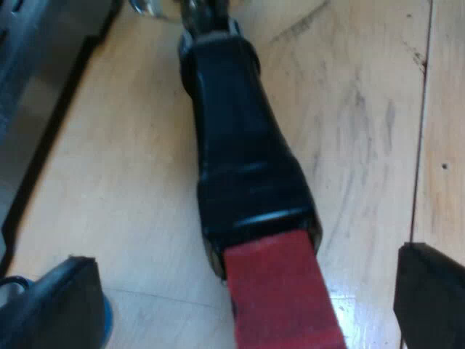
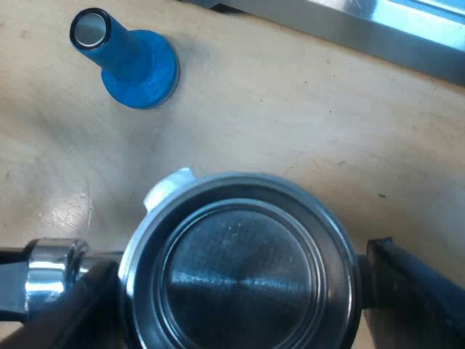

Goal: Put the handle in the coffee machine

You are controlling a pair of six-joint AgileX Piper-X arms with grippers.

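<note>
The left pincer [image 1: 251,291] is released, its fingers [image 1: 65,305] apart on either side of the red end [image 1: 280,291] of the holder [image 1: 240,145], not touching it. The right pincer [image 2: 240,287] grips the holder at the basket [image 2: 240,254]. The holder is held up above the worktop [image 2: 290,123] near the machine [image 2: 363,29], not yet locked in. The tamper [image 2: 134,65] stands well apart. Closing off-centre on the tapered handle could let it twist or slip. The machine's front is cut off.

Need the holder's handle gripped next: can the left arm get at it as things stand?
Likely yes: the handle is held up above the table by the right gripper, its red end between the open fingers of the left gripper, nothing blocking.
</note>
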